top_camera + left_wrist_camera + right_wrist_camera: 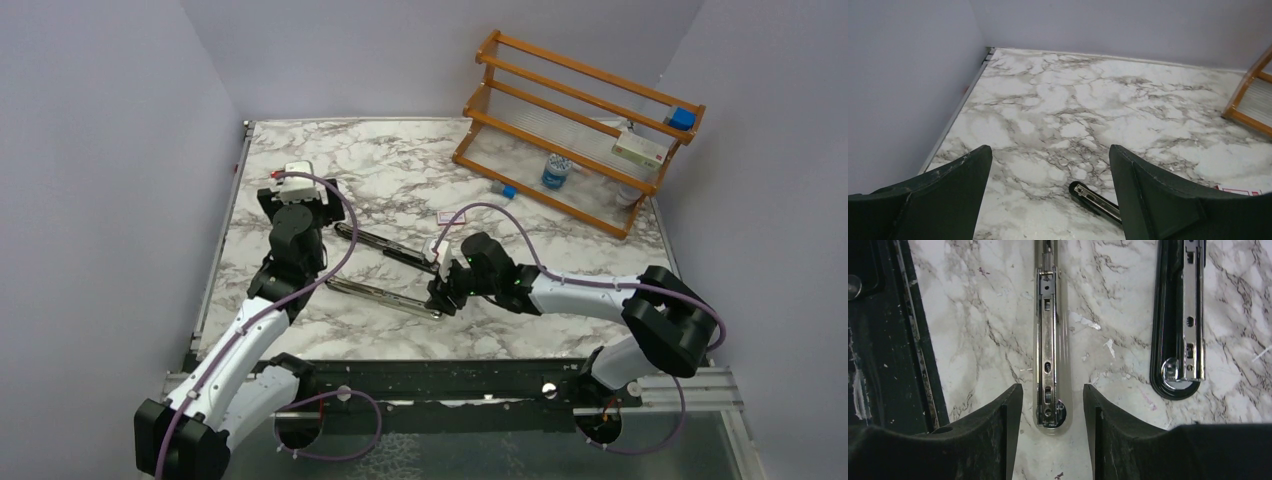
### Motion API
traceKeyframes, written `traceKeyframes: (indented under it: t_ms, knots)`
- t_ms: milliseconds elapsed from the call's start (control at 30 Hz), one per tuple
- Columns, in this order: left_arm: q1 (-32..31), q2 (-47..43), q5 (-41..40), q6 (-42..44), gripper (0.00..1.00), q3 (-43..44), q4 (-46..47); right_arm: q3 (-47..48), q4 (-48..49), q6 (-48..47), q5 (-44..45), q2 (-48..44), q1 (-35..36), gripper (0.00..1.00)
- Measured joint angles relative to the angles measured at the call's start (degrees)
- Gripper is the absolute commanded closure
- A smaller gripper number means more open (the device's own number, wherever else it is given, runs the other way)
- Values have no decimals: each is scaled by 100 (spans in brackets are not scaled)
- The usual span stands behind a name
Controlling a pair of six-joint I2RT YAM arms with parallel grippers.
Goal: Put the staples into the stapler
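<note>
Two staplers lie opened out flat on the marble, a far one (385, 248) and a near one (380, 295). In the right wrist view the near stapler (1050, 365) shows its silver channel, and the black far stapler (1175, 340) lies to the right. My right gripper (440, 298) (1052, 387) is open and straddles the near stapler's rounded end without touching it. My left gripper (298, 200) (1050, 150) is wide open and holds nothing; the far stapler's tip (1093, 197) lies low between its fingers. The small pink staples box (446, 216) (1243, 190) sits on the table beyond the staplers.
A wooden rack (580, 130) stands at the back right with a bottle (556, 172), a white box (640, 150) and small blue items. A black rail (430, 380) (883, 340) runs along the table's near edge. Walls close the left and far sides.
</note>
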Motion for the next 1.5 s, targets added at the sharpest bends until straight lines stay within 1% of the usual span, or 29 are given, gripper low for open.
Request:
traceKeyframes:
  t_ms: [167, 433, 667, 800, 1067, 1200, 1500]
  knots:
    - [114, -151, -378, -168, 11, -118, 52, 164, 9, -315, -205, 133, 70, 47]
    - [164, -39, -428, -280, 11, -118, 52, 343, -7, -474, -208, 608, 205, 46]
    - [243, -7, -426, -358, 11, -118, 50, 468, -15, -483, -168, 855, 313, 56]
    - [275, 9, -426, -378, 11, -118, 50, 568, -44, -468, 7, 1003, 350, 68]
    - [319, 37, -417, -402, 12, -118, 48, 634, -61, -358, 177, 1091, 361, 82]
    - [376, 92, -400, -402, 12, -118, 46, 673, -33, -245, 238, 1128, 361, 86]
    - [470, 186, -299, -437, 13, -116, 24, 1043, -28, -46, 540, 1436, 361, 90]
